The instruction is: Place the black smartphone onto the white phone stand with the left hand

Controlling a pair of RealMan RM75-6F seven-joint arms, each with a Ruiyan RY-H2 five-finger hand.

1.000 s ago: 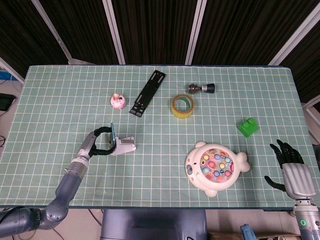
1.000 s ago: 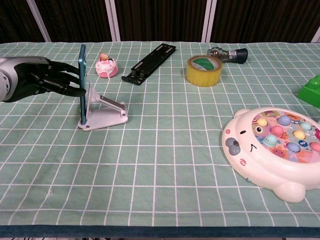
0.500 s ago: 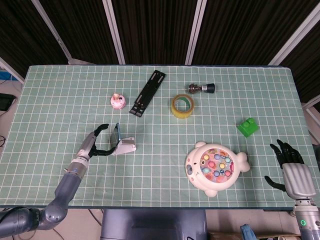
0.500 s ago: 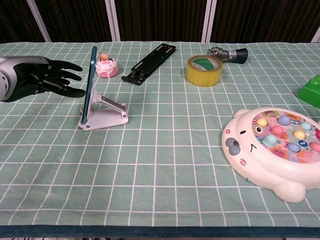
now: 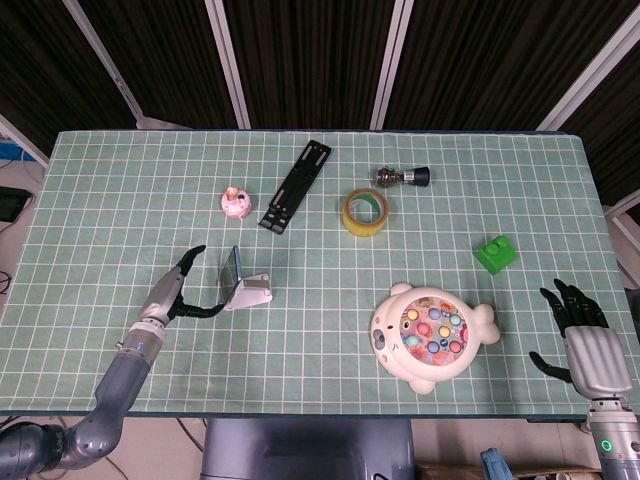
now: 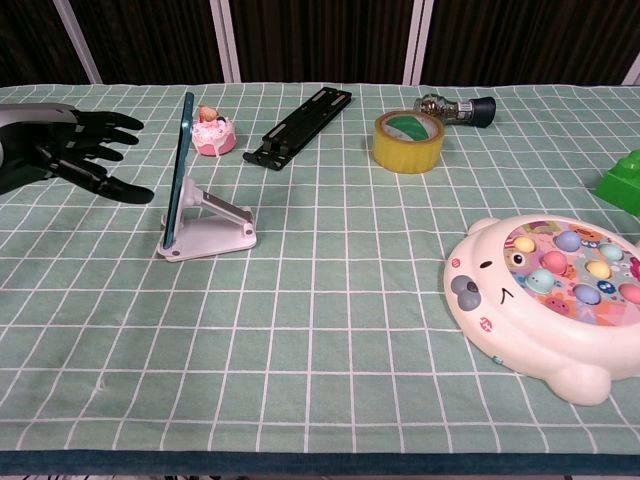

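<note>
At the far left of the chest view your left hand (image 6: 60, 150) hangs with its fingers spread and apart, holding nothing; a clear gap separates it from the phone. Just to its right, the black smartphone (image 6: 179, 170) stands on edge, tilted back against the white phone stand (image 6: 212, 228), which sits on the green checked table (image 6: 320, 330) in the left half of the frame. From the head view you see the same pairing, left of centre, with the phone (image 5: 231, 268) leaning on the stand (image 5: 250, 293).

Further up and right sit a small pink cake toy (image 6: 211, 132), a black flat bracket (image 6: 298, 126) lying diagonally, a yellow tape roll (image 6: 408, 141) and a small bulb-like part (image 6: 455, 107) near the top edge. The fish game toy (image 6: 560, 300) fills the lower right, with a green block (image 6: 622, 181) at the right edge.

Your right hand (image 5: 578, 335) shows only in the head view, lower right corner, over the table, fingers extended and empty.
</note>
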